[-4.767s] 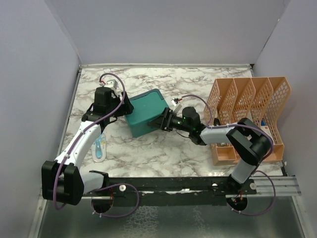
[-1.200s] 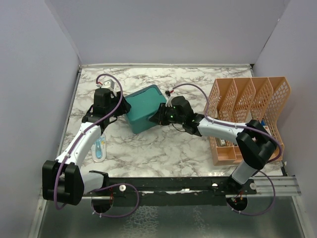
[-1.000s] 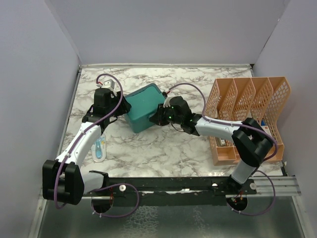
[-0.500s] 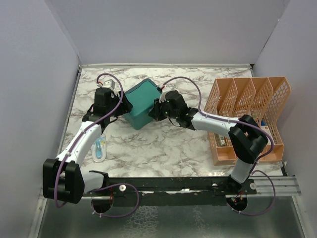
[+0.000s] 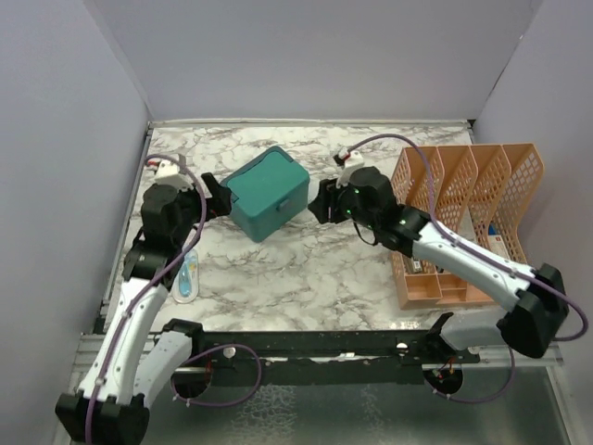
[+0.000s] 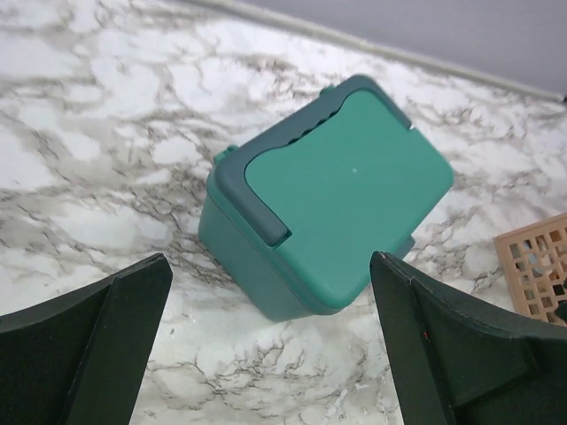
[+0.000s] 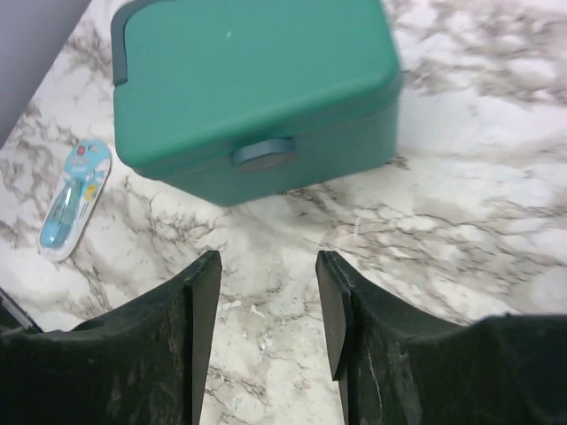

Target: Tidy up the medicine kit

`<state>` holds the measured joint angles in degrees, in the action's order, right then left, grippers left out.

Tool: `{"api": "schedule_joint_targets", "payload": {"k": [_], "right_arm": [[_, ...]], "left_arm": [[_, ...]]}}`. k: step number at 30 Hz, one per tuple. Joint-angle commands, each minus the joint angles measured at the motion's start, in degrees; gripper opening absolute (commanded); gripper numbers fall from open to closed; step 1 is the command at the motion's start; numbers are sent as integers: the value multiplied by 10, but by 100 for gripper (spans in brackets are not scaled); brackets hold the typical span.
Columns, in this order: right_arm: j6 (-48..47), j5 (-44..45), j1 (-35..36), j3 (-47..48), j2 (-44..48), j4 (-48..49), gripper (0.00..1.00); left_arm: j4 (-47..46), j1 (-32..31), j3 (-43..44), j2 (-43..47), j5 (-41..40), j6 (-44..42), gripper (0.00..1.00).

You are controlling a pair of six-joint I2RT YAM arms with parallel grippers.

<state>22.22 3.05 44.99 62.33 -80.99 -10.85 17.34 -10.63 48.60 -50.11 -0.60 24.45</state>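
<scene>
The medicine kit (image 5: 269,192) is a teal box with its lid down, standing at an angle on the marble table, left of centre. My left gripper (image 5: 215,193) is open and empty, just left of the kit and apart from it. The left wrist view shows the kit (image 6: 332,195) ahead, between wide-spread fingers (image 6: 89,341). My right gripper (image 5: 320,202) is open and empty, just right of the kit. The right wrist view shows the kit's front latch (image 7: 263,155) facing my right gripper (image 7: 267,261).
An orange mesh file rack (image 5: 463,218) stands at the right edge, holding small items in its near slots; its corner shows in the left wrist view (image 6: 536,266). A blue blister packet (image 5: 188,275) lies on the table left of the kit, also seen from the right wrist (image 7: 75,199).
The right gripper pushed the kit a little toward the back, then drew off to the right. The left gripper pulled back to the left. Both now stand apart from the kit.
</scene>
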Motion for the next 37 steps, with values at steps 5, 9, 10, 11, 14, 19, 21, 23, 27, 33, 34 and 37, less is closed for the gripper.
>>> {"api": "schedule_joint_targets", "payload": {"k": [5,9,10,11,14,19,21,23,27,33,34,37], "right_arm": [[-38,155,-2,-75,219,-77,59],[-53,179,-2,-85,313,-112,60],[-51,194,-2,-86,331,-126,61],[-49,211,-2,-86,347,-141,62],[-35,265,-2,-76,387,-194,62],[-35,309,-2,-64,463,-249,62],[-39,313,-2,-54,496,-265,62],[-36,313,-2,-39,528,-287,63],[-31,310,-2,-26,574,-317,64],[-24,309,-2,-38,608,-325,64],[-25,307,-2,-40,608,-324,64],[-25,295,-2,-41,601,-322,65]], "left_arm": [[36,-2,19,146,-50,-79,99],[70,-2,52,174,-10,-99,99],[81,-2,61,179,-6,-99,99],[89,-3,68,182,-3,-100,99],[107,-2,84,201,-2,-104,99],[123,-3,93,242,-8,-107,99],[133,-2,100,251,-15,-103,99],[141,-3,110,254,-13,-99,99],[153,-2,120,254,-11,-94,99],[156,-3,112,262,-10,-89,99],[157,-2,110,262,-8,-88,99],[157,-3,107,258,1,-85,99]]}}
